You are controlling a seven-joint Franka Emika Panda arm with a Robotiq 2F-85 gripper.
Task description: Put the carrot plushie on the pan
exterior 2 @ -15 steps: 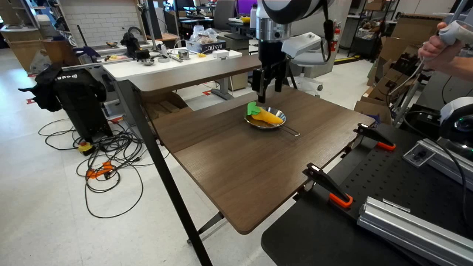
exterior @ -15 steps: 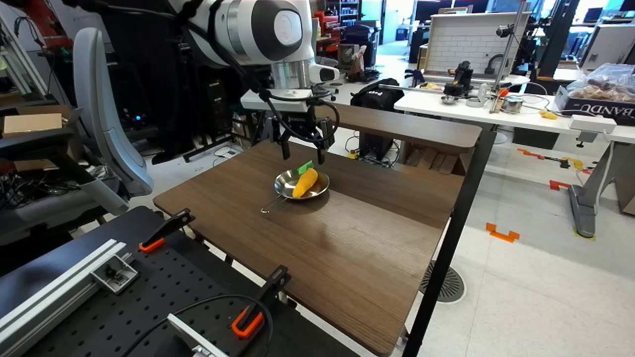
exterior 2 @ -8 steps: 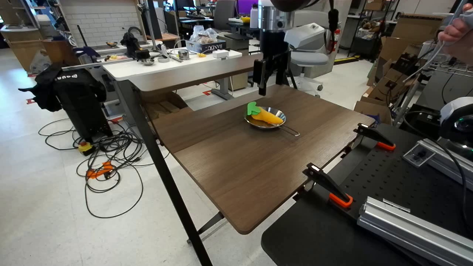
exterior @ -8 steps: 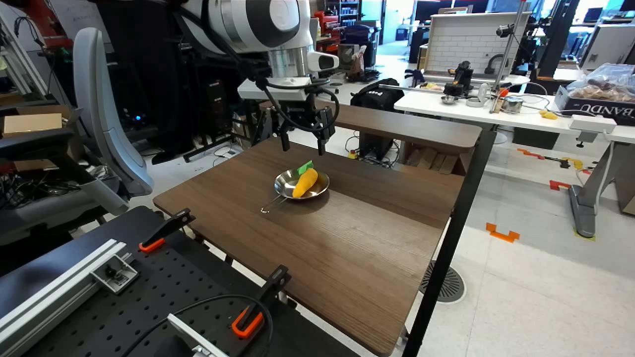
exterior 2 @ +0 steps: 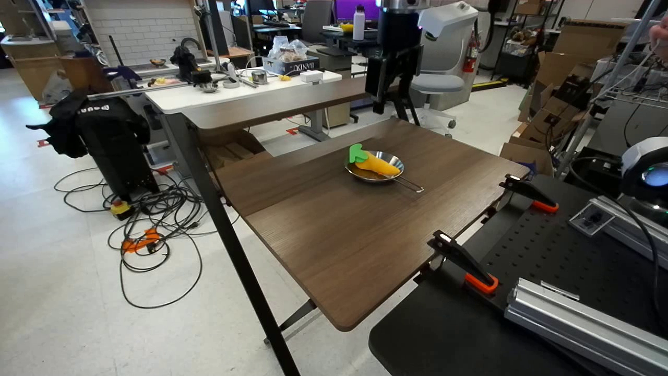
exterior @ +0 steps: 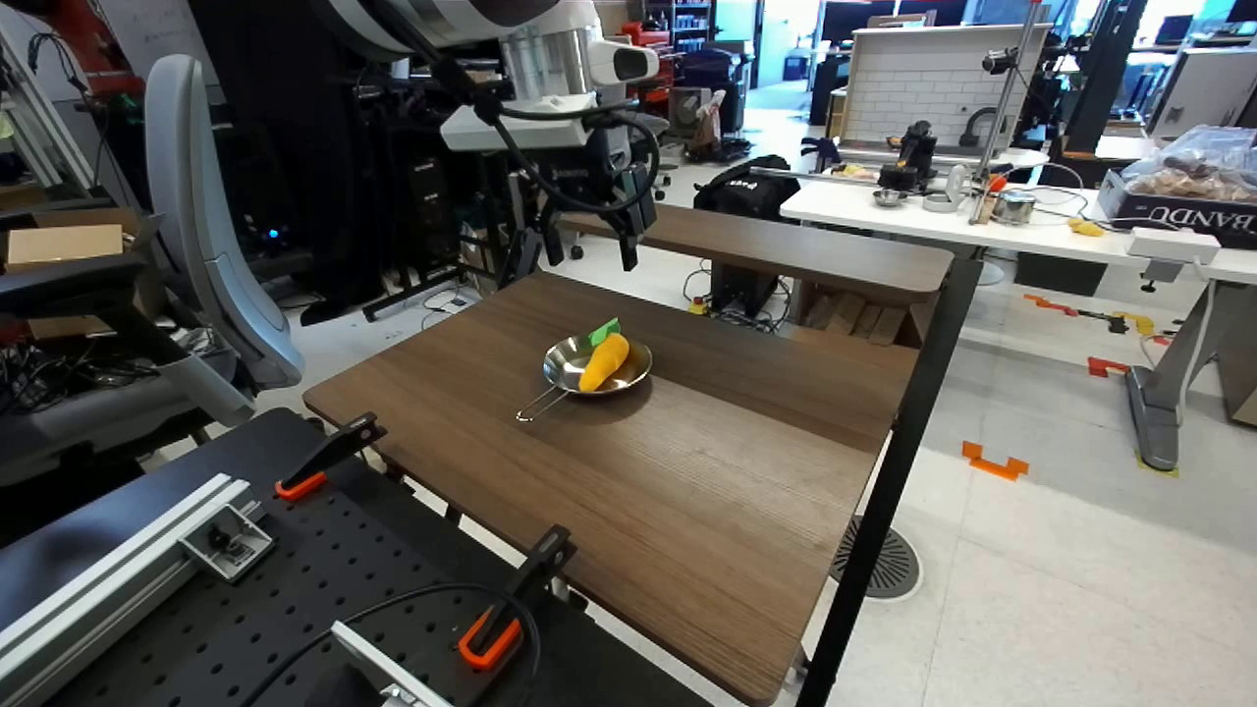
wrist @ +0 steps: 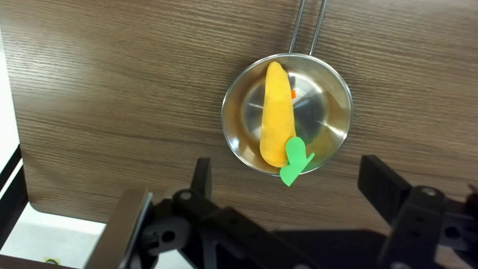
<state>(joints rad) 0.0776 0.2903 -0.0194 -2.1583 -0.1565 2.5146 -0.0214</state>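
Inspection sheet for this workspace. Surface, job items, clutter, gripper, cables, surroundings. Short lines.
Surface: brown wood-grain tabletop, some glare in the wrist view.
Carrot plushie: lying in the pan, green leaf reaching past its edge in the wrist view.
Pan: upright on the tabletop, wire handle sticking out.
Clutter: clamps and metal rails on the adjoining black bench.
Gripper: open, raised clear of the pan, holding nothing.
Cables: black cable looping beside the gripper; cable tangle on the floor.
Surroundings: white side table, grey office chair, part of a hand at an exterior view's edge.
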